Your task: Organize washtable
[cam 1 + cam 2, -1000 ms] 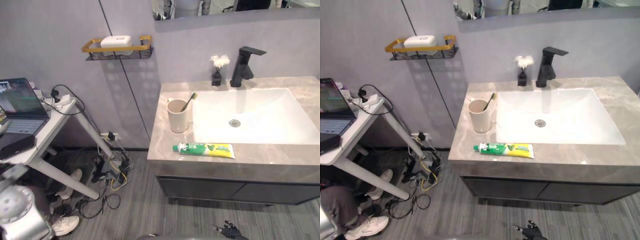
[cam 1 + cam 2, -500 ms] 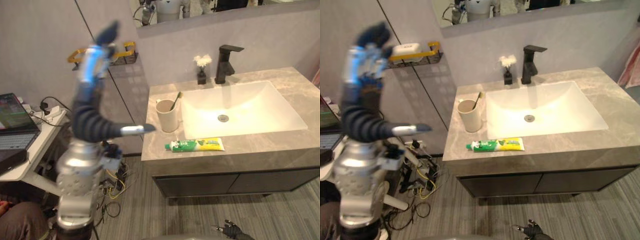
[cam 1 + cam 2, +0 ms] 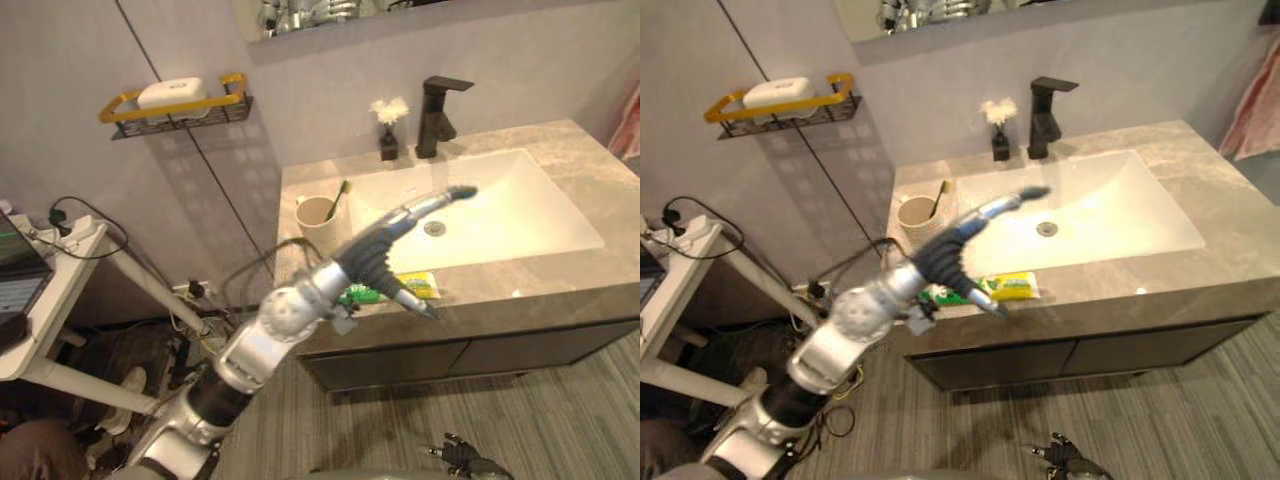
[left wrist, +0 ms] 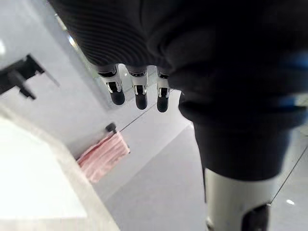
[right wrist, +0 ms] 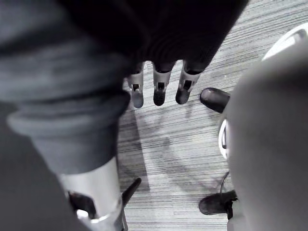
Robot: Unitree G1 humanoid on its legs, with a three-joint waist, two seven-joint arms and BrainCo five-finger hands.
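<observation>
My left hand (image 3: 385, 250) out over tabletop (image 3: 545, 285), fingers (image 3: 440, 200) straight, wide of thumb, holding nothing, tips above basin (image 3: 520, 210). Toothpaste tube (image 3: 1012, 287) lies flat beneath thumb; contact unclear. Cup (image 3: 318, 216) with toothbrush (image 3: 336, 198) back beside wrist, apart from fingers. My right hand (image 5: 158, 87) hangs above floor (image 5: 168, 144), fingers loose, empty.

Polished grey marble-look countertop (image 3: 560, 145), glossy white ceramic basin (image 3: 520, 215), matt black metal faucet (image 3: 437, 100), matt beige cup (image 3: 315, 220), shiny plastic toothpaste tube (image 3: 1015, 288), pink cloth towel (image 4: 103, 156), grey wood-grain floor (image 3: 560, 400)
</observation>
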